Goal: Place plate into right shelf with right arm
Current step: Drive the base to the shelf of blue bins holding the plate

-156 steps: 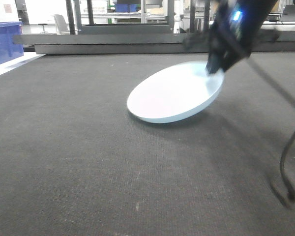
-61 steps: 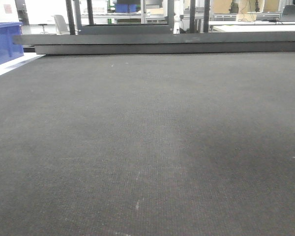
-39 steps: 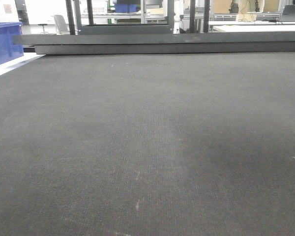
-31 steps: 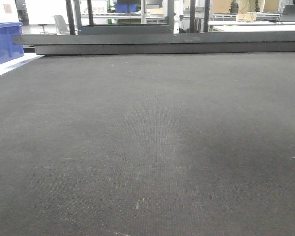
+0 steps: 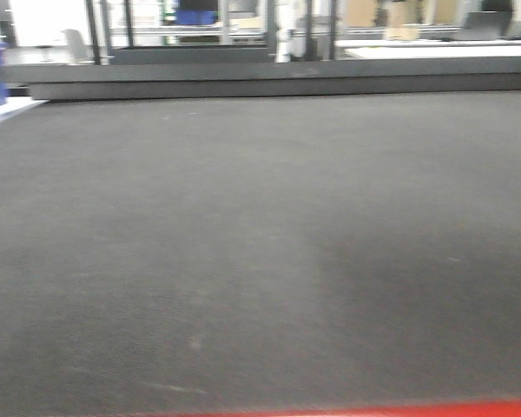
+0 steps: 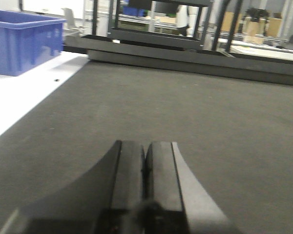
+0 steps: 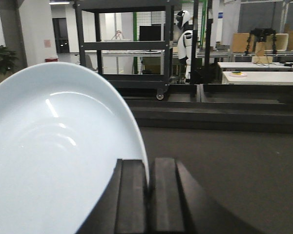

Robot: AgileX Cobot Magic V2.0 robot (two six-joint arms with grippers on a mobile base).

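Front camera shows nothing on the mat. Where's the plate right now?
It shows in the right wrist view only: the plate fills the left half, its rim clamped in the right gripper, with the dark mat beyond.

Both look identical tbh: left gripper [image 6: 146, 146] and right gripper [image 7: 149, 163] have matte black, flat blocky jaws flaring into curved shoulders.

Glossy plate [image 7: 49, 161], matt rough mat [image 5: 243, 217]
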